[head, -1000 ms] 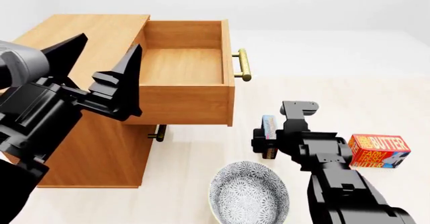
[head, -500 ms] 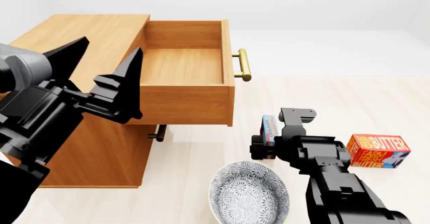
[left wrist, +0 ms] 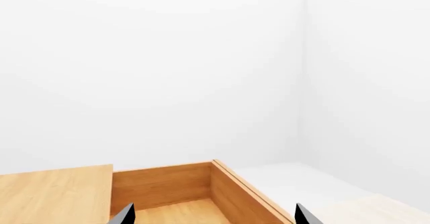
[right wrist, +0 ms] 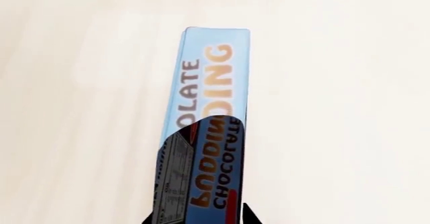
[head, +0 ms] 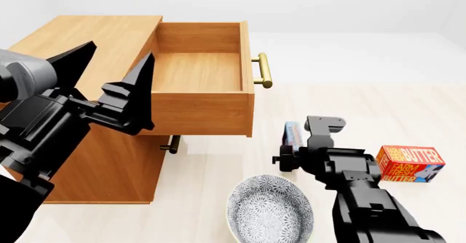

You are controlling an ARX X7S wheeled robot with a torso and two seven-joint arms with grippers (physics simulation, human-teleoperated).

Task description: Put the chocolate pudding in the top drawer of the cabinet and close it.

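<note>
Beside the chocolate pudding point(head: 293, 133), a patterned bowl point(head: 270, 209)

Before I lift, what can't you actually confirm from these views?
- Right gripper grip on the chocolate pudding: head view, its own body hides the fingertips; right wrist view cuts them off.
- Left gripper: left wrist view shows only fingertips.
- Top drawer floor: near wall hides its front strip.
</note>
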